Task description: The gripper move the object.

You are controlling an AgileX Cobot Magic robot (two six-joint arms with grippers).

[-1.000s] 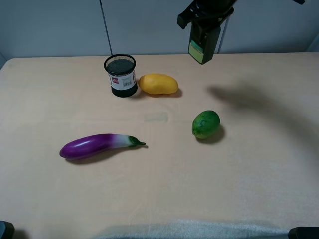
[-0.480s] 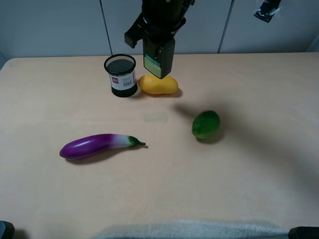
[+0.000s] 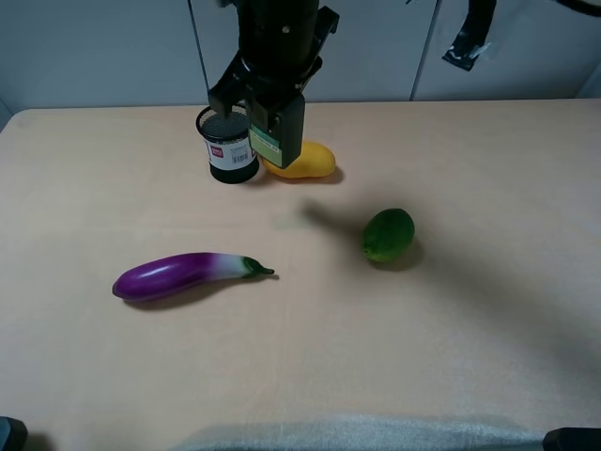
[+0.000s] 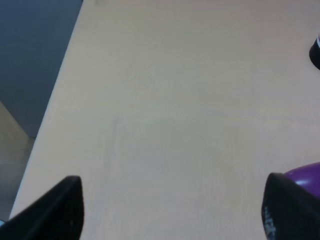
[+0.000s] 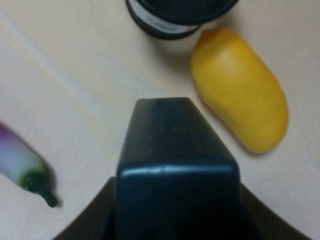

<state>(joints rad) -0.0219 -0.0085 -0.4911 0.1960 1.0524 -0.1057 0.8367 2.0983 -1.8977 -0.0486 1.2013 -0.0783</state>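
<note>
Currently, the transport step is in hand. Over the table (image 3: 488, 338), the right gripper (image 3: 268, 99) (it reaches across the middle toward the far side) is clamped on the bottle (image 3: 276, 132). The bottle hangs upright, clear of the surface. From the high camera it sits in front of the gap between the mango (image 3: 305, 160) and the mesh cup (image 3: 228, 150). The left gripper (image 4: 172, 207) is idle, its fingers spread apart over bare table near an edge.

No target spot is marked. As a judgement, the next move calls for a free patch of table and a straight descent. The bottle must stay upright so its base lands flat, clear of the mango and the cup. Only then should the fingers release.

View coverage differs:
- The exterior high view shows the full layout: the eggplant (image 3: 183, 275), the mango, the cup and the green fruit (image 3: 388, 234). It also shows the bottle's light green label.
- The right wrist view looks down along the bottle's dark body. It shows the mango, the cup and the eggplant's stem end beneath, but not the label or the green fruit.
- The left wrist view shows only a corner of the eggplant and a sliver of the cup. The bottle is absent from it.
</note>
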